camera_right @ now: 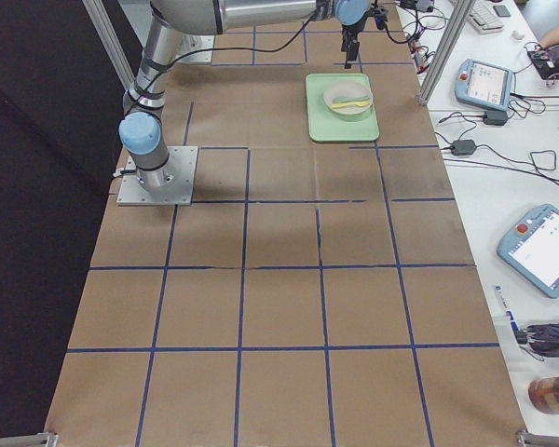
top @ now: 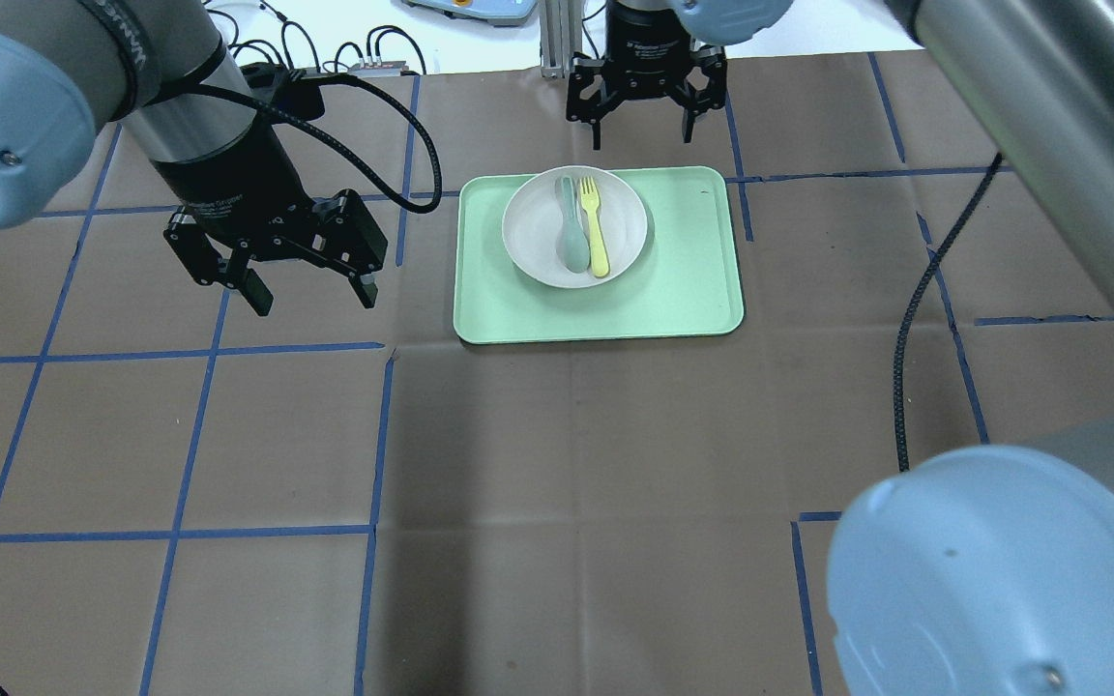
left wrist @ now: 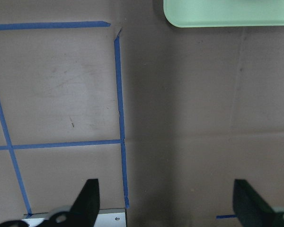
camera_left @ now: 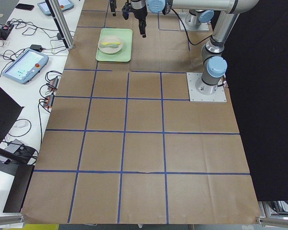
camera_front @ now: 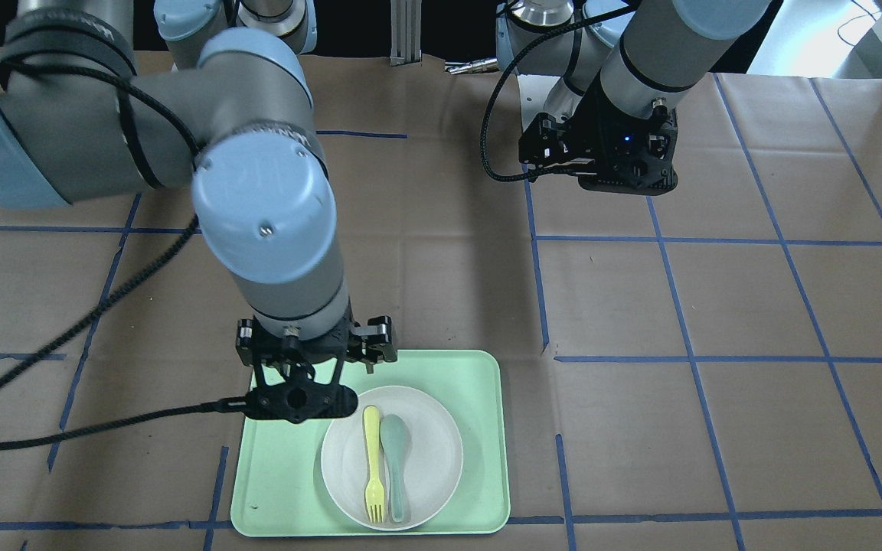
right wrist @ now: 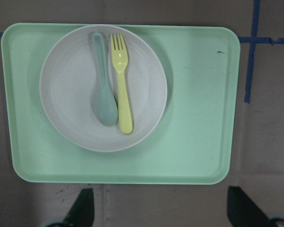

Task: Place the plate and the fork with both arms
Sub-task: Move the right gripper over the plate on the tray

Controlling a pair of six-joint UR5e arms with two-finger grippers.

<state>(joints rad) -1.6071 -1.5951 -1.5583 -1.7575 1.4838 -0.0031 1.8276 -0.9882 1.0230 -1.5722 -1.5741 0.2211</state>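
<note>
Overhead, both claws hang spread and empty above the brown-papered, blue-taped table (top: 557, 483): the right gripper (top: 642, 140) just beyond the far edge of the light-green tray (top: 692, 290), the left gripper (top: 313, 290) well off to the side. On the tray sits the plate (top: 533, 246), a grey-green spoon (top: 571, 227) and the fork (top: 595, 227) side by side in it. Only the side and top views show benches (camera_right: 540, 186) with teach pendants (camera_right: 552, 247).

Front-facing: across the desk (camera_front: 717, 306), steeply downward, near. Overhead: from the opposite side, forward and down, near. Left and right side views: at the desk's ends, high, far. Right wrist: close, straight down on the green tray (right wrist: 199, 142). Left wrist: close above the desk, tray edge only. Tray common to all six.
</note>
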